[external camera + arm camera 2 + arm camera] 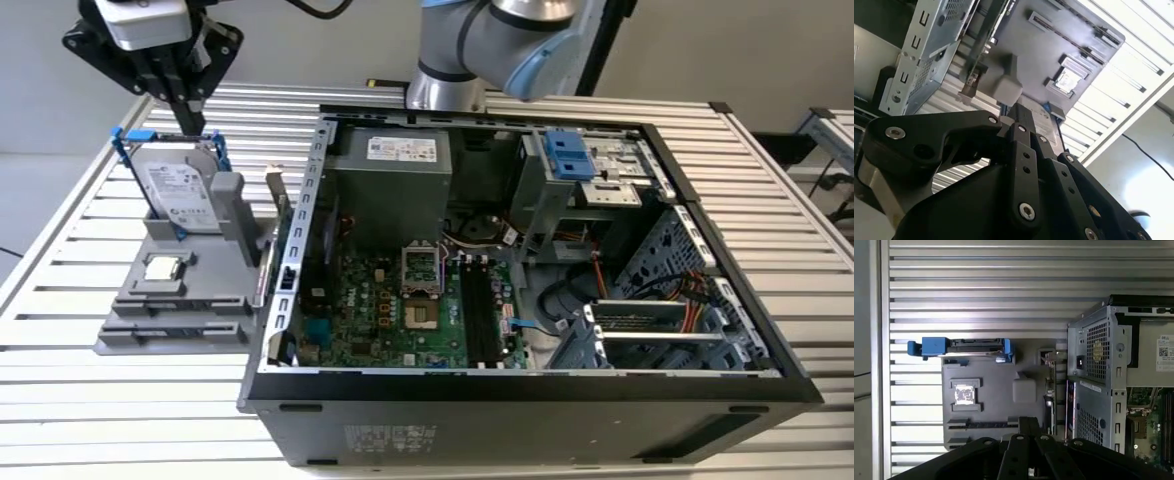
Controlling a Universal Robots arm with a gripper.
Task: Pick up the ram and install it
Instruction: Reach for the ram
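The ram (279, 203) stands on its edge in the grey holder (171, 300), at the end away from the hard drive. In both wrist views the ram (1051, 390) (972, 84) is a thin strip seen edge-on in a slot of the holder. My gripper (195, 127) hangs above the holder's far end, over the hard drive in its blue bracket (175, 188), about straight up from the ram in the exterior view. Its fingers (1029, 422) are shut with nothing between them. Long black memory slots (478, 305) lie on the motherboard inside the case.
A small square silver processor chip (163, 268) (963, 394) sits in the holder's middle. The case holds a power supply (390, 185), drive cage (587, 165) and cables. Everything rests on a slatted metal table (107, 420). The arm's base (447, 90) stands behind the case.
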